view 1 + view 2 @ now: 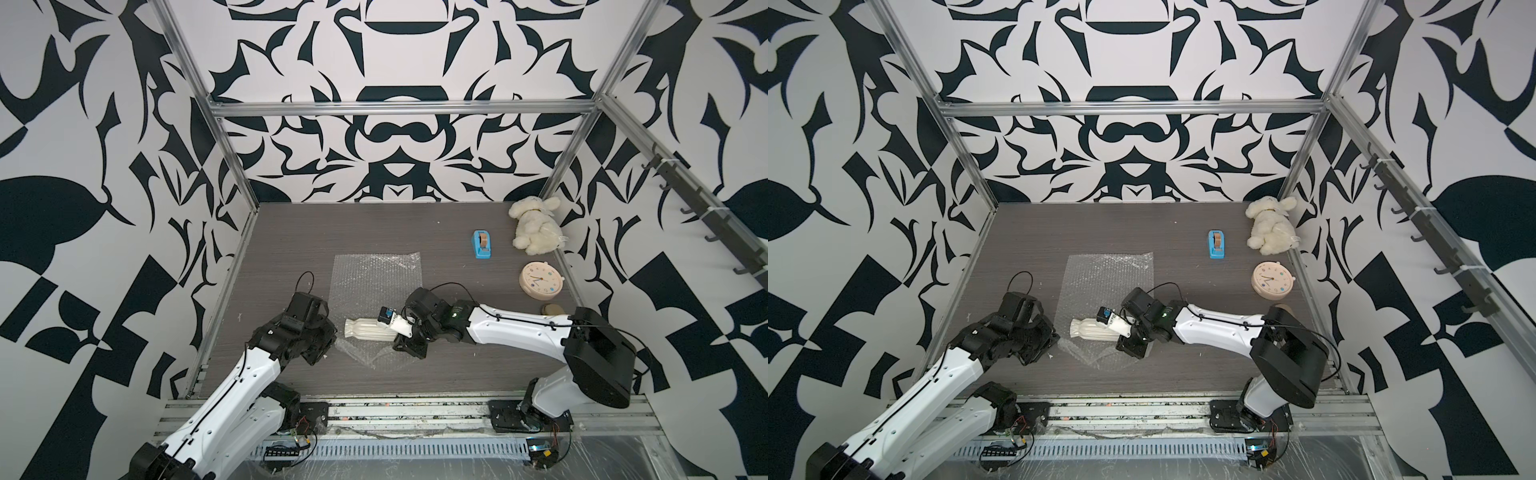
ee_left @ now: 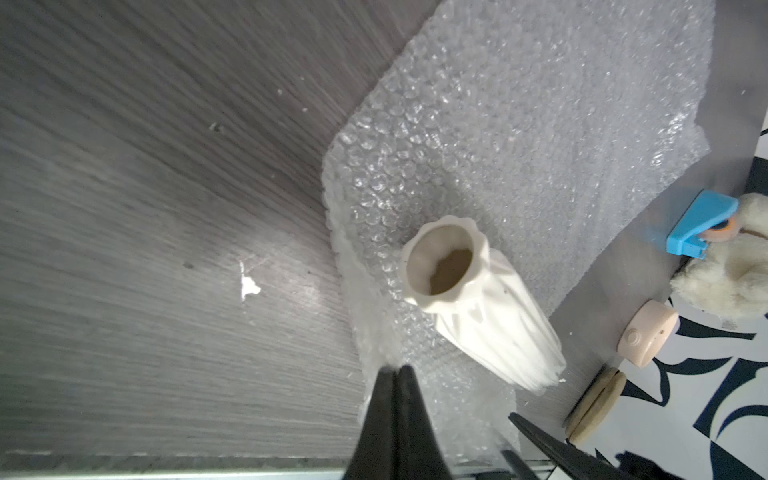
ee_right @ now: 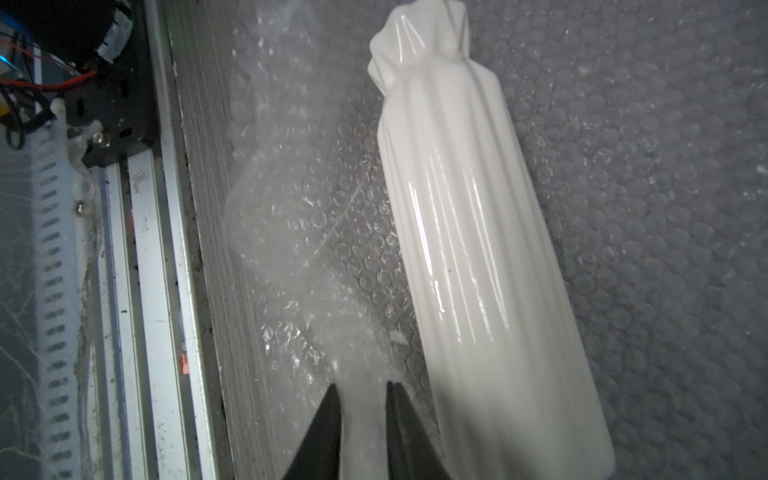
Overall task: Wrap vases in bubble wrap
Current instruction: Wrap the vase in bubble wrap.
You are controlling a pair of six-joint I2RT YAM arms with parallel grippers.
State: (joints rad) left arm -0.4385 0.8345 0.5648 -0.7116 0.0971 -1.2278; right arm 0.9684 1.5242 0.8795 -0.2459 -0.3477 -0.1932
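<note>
Both top views: the cream vase (image 1: pixel 368 330) lay on its side at lower centre, on the near end of the bubble wrap (image 1: pixel 374 278). Left wrist view: the left hand (image 2: pixel 395 370) was pinched closed on the wrap's edge. Right wrist view: the right hand (image 3: pixel 361 388) was slightly parted, with film between its jaws. Lifting the edge evenly over the vase would likely keep it from rolling.

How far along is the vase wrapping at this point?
Done: the vase lies on its side on the near end of the spread bubble wrap. In hand: the left claw is shut at the sheet's near edge, apparently pinching it; the right claw stands slightly open over the same edge beside the vase. Left: no wrap covers the vase yet, so folding, rolling and closing remain.
</note>
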